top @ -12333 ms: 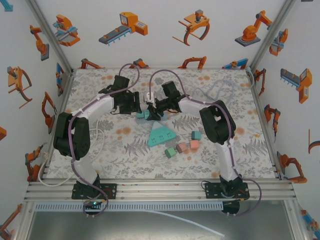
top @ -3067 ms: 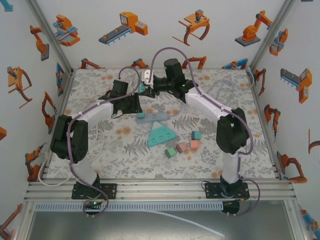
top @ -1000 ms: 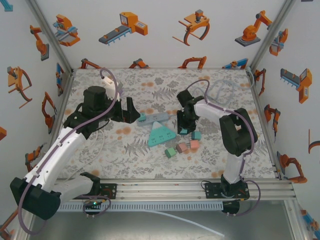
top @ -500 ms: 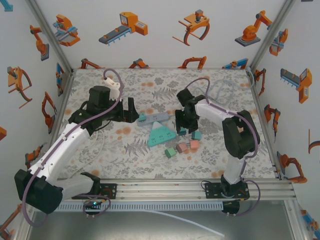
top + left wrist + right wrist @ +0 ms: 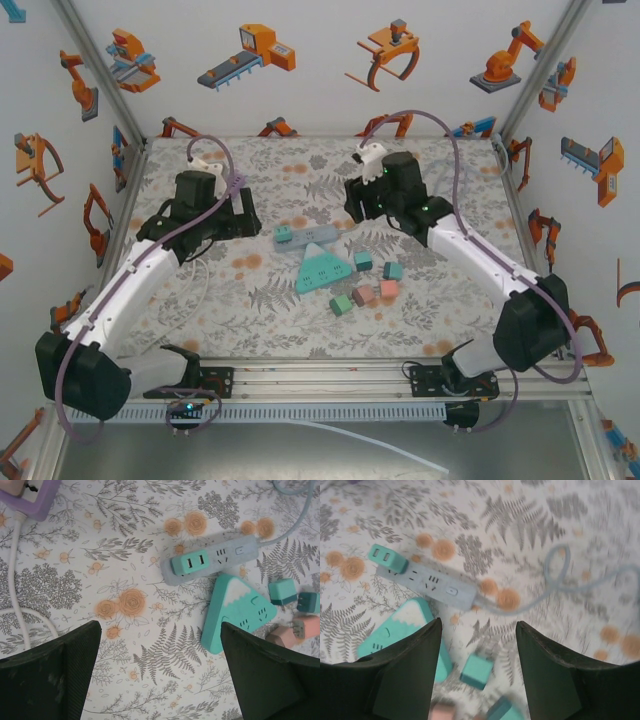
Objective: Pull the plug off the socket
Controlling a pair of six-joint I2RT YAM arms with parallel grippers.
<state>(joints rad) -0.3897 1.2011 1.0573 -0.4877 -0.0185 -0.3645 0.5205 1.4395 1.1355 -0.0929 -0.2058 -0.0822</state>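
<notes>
Top camera: fixed high at near edge, looks down across whole floral table (image 5: 200,330). Left wrist camera: close above table, faces down. Right wrist camera: farther off, faces down, slightly blurred. All share grey power strip (image 5: 315,232), teal triangular socket (image 5: 322,270).

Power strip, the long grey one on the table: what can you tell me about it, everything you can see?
The power strip is a long, slim bar, pale blue-grey, plastic by its look, lying flat on the flowered table. A teal plug with two slots sits in one end; next to it come bare socket holes and a small button. A pale cord leaves the other end and curls away. A teal triangular block lies close beside it. Nothing grips it.
</notes>
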